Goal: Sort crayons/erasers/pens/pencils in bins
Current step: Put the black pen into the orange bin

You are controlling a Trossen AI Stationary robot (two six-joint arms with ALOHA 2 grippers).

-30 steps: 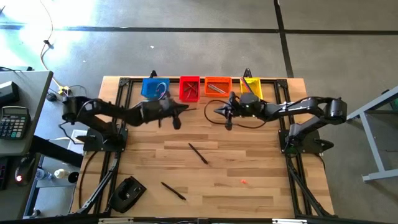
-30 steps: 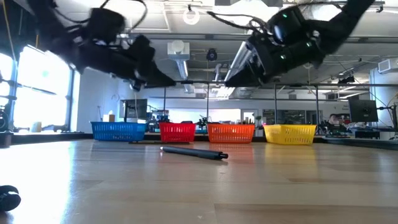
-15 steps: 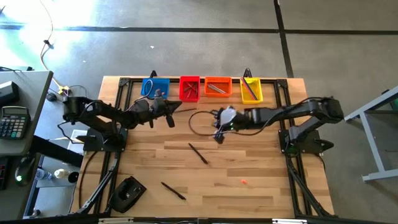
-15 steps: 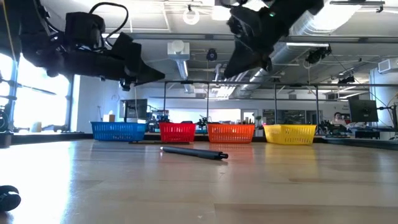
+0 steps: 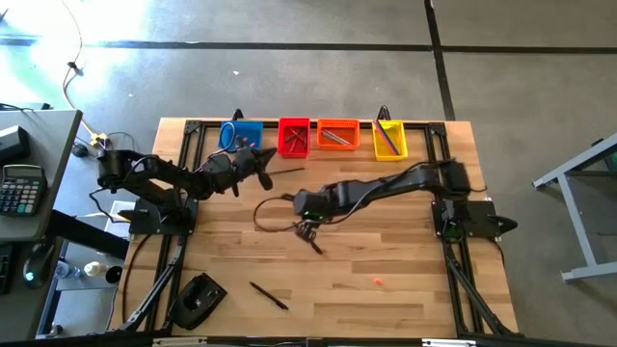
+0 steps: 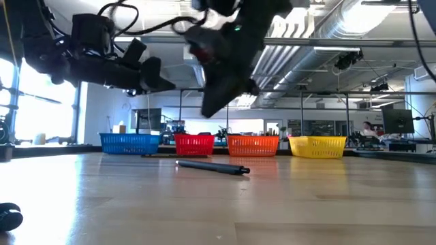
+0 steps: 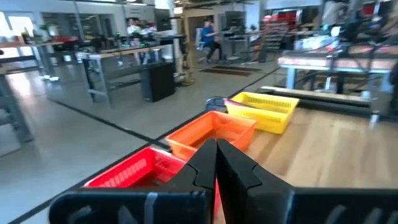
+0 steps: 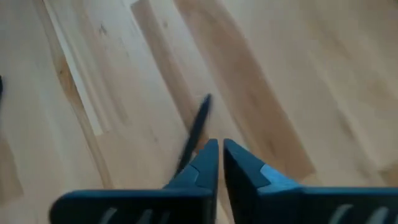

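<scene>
1. Along the far edge of the wooden table (image 5: 386, 260) stand four bins in a row, with clear gaps between them: from left to right a blue bin (image 5: 241, 135), a red bin (image 5: 294, 138), an orange bin (image 5: 337, 135) and a yellow bin (image 5: 389, 139).
2. Thin sticks lie in the red, orange and yellow bins; how many is too small to tell.
3. Two dark pens lie loose on the table: one pen (image 5: 310, 239) near the middle, slanting, and a second pen (image 5: 269, 296) nearer the near edge, to the left, well apart from the first.
4. One tiny red eraser (image 5: 378, 282) lies alone on the boards to the right of the second pen, apart from both pens and far from the bins.
5. Two arms work here. The right gripper (image 5: 307, 229) reaches across to the table's middle and hangs above the far end of the middle pen; in the right wrist view its fingers (image 8: 205, 163) stand almost together with only a thin slit between them, gripping nothing, the pen (image 8: 196, 130) lying on the wood past them.
6. The left gripper (image 5: 265, 178) hovers just in front of the blue and red bins, its fingers (image 7: 202, 165) pressed tight together and empty.
7. One black device (image 5: 198, 299) sits at the near left corner of the table.
</scene>
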